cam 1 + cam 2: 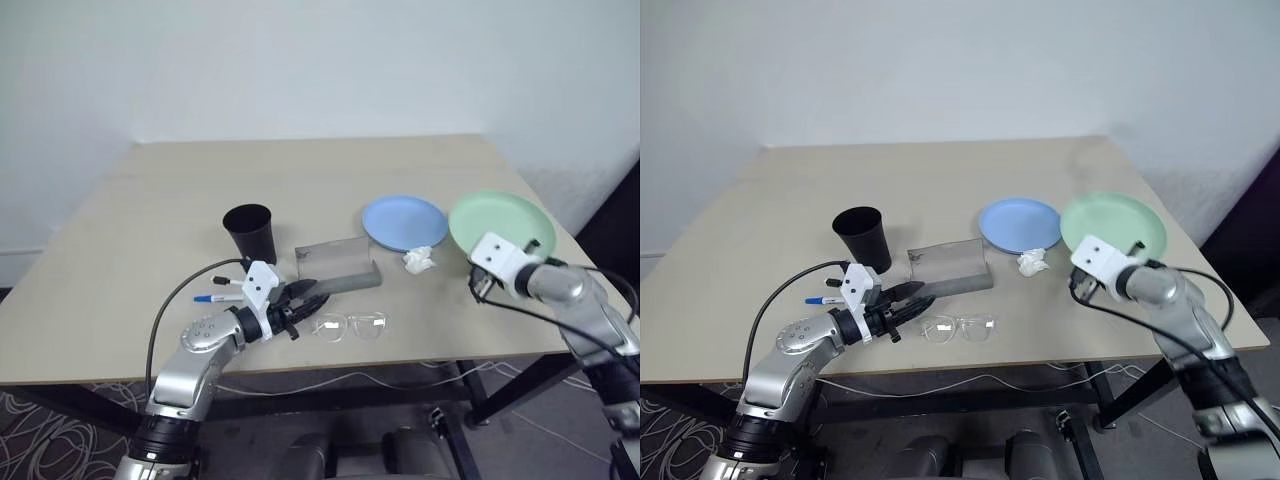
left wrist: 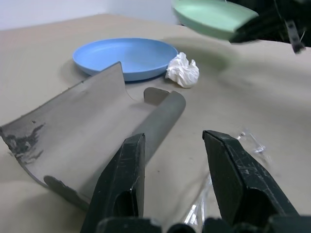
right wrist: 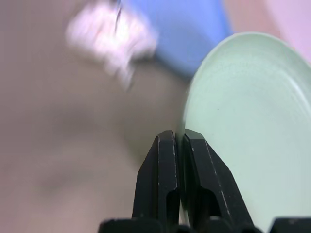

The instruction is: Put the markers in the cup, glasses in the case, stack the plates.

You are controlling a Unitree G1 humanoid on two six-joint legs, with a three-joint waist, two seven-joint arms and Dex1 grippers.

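Pinching mint plate (image 3: 243,131) edge, right gripper (image 3: 179,141)

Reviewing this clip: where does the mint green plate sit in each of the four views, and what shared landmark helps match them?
Left eye view: mint green plate, far right, raised off the table.
Right eye view: right of centre.
Left wrist view: top edge, lifted.
Right wrist view: right half, rim pinched by the right gripper.
Shared landmark: the crumpled white tissue beside the blue plate.
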